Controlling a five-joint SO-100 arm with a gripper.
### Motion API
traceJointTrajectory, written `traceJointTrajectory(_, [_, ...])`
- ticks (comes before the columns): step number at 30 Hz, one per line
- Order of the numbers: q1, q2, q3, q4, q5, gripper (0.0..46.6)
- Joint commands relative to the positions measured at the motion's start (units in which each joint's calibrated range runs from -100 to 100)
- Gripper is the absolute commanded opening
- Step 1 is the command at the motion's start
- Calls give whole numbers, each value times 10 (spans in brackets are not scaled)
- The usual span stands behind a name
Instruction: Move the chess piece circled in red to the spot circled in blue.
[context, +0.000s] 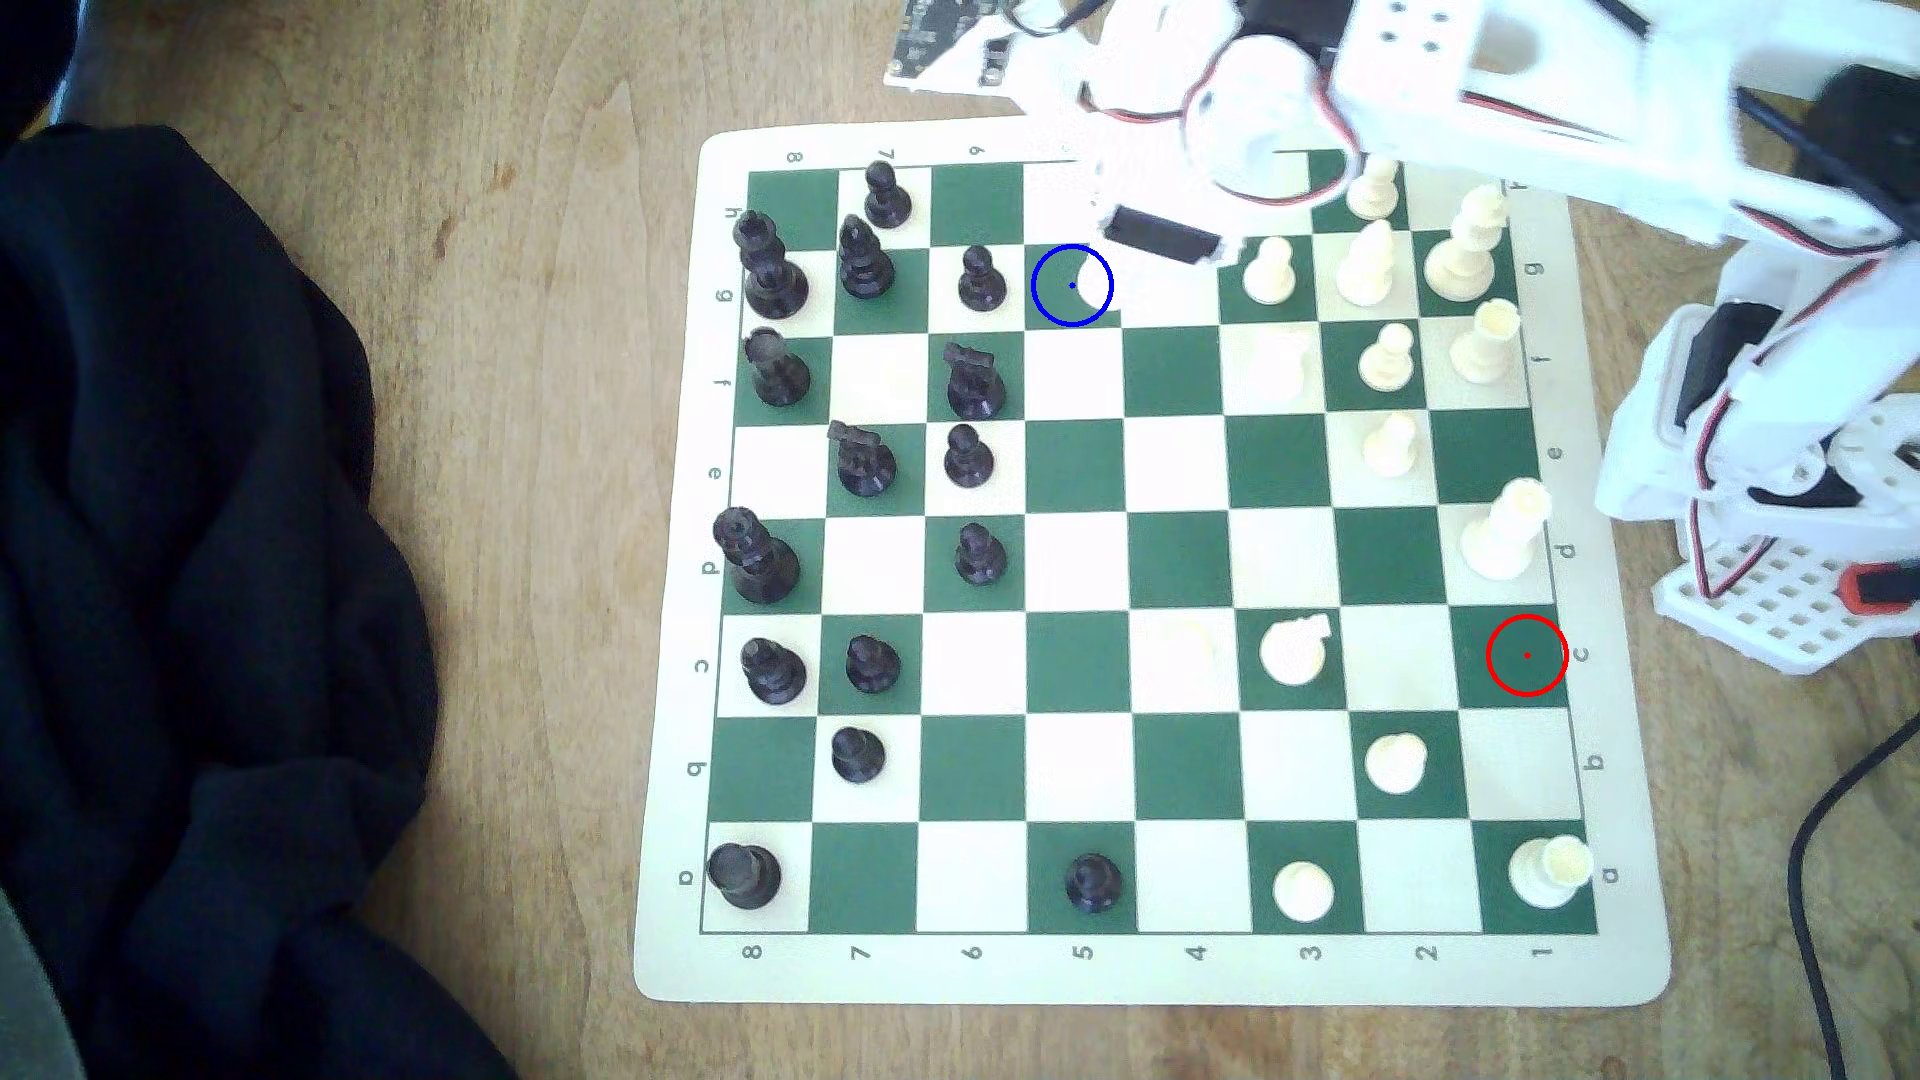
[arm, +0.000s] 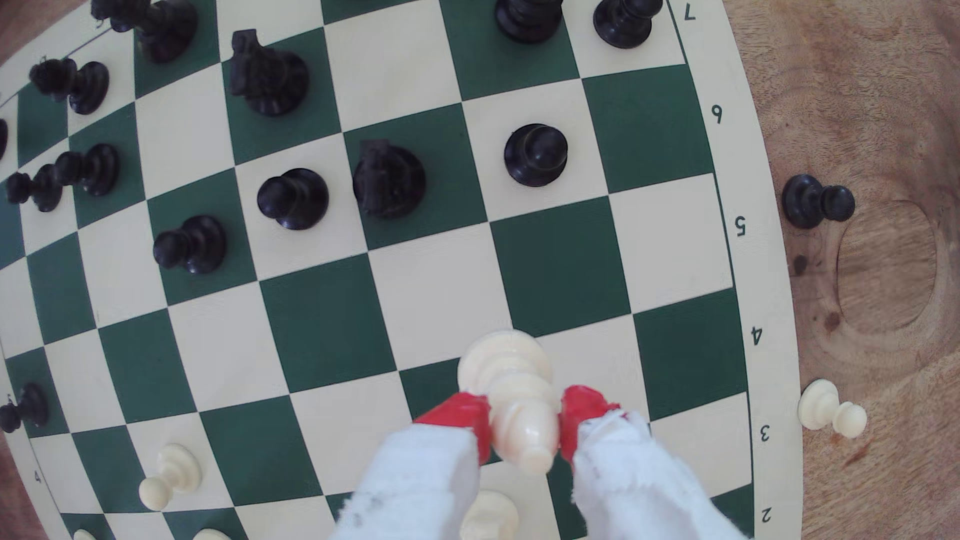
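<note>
In the exterior view, your arm (context: 1558, 135) reaches over the far edge of the chessboard (context: 1132, 561). A pale sliver of the cream piece (context: 1093, 282) shows inside the blue-ringed square (context: 1055, 286), next to the black pawn (context: 979, 278) on that square's left as this view shows it. The red-ringed square (context: 1526, 654) stands bare, well apart from the blue ring. You cannot judge the claw's jaws from here.

In the wrist view, your claw (arm: 524, 420) is clenched on the cream piece (arm: 514, 394), red pads (arm: 470, 415) pressing both sides of its stem. Its long axis runs upright, rounded tip toward the camera, round base toward the board. It is smooth, cream-white plastic with a collar below the tip.
</note>
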Motion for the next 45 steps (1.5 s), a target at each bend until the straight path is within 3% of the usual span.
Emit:
traceJointTrajectory(1, [16,24,-55,-26,5,5])
traceJointTrajectory(32, [36,164,-65,-123,17,10])
traceJointTrajectory(33, [36,165,-63,-123,17,59])
traceJointTrajectory(38, [35,149,-63,-119,17,152])
traceJointTrajectory(45, [39,94,-59,-58,17,220])
